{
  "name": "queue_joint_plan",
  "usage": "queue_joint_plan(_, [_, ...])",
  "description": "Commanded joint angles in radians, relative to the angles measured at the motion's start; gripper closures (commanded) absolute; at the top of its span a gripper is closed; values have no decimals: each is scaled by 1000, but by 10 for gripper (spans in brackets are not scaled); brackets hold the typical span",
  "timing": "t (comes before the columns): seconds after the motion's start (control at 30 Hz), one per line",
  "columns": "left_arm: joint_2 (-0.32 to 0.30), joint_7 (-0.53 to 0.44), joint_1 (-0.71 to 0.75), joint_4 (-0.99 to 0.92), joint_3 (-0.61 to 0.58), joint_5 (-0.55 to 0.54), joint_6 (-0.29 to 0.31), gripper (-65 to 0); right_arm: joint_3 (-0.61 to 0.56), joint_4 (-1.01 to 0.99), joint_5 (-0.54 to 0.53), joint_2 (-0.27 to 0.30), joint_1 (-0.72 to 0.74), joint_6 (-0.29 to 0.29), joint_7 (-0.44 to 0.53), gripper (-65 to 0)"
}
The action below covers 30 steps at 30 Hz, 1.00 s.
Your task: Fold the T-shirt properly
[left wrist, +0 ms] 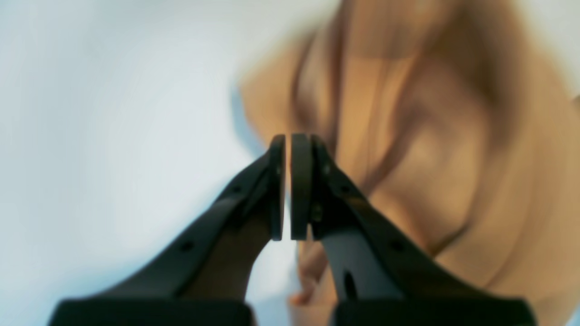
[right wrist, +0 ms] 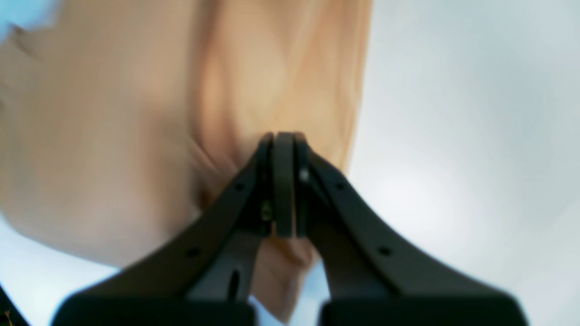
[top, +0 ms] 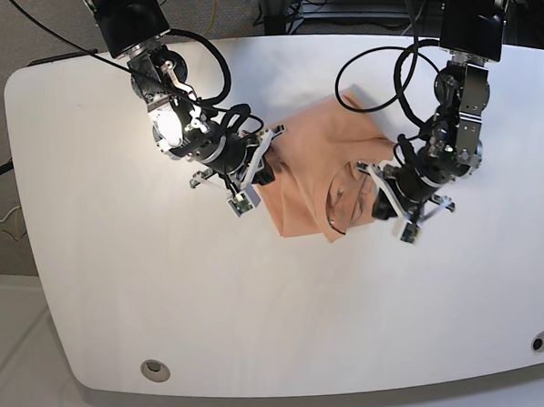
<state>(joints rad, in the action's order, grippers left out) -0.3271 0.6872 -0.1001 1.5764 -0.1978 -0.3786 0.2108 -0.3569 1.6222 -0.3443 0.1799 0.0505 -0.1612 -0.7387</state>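
T-shirt point(top: 312, 183) lies bunched and creased on the white counter point(top: 122, 293), between the two arms. Left end effector point(left wrist: 288, 185): jaws nearly closed, a thin gap showing, nothing clearly held; cloth just beyond its tips. Right end effector point(right wrist: 283, 181): shut and empty, above the shirt. No tidy fold visible; most folding remains.

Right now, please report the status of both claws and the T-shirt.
Left claw shut at the T-shirt edge. Right claw shut and empty above T-shirt. T-shirt bunched on the table. Nothing in the way.
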Motion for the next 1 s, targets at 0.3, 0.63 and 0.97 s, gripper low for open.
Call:
queue_joint_plan(0.3, [-22,102,-17,256,283,62,2,-5,258,209,-6,2,64,33,-161,0])
queue_joint_plan(0.63, [-99,170,136,353,466,83,2,-5,528,321,-5,100,-16,35,-281,0])
queue_joint_plan(0.97, [-112,168,374,358,726,82,2,-5,747,327,-5,209,-189,35,-278,0])
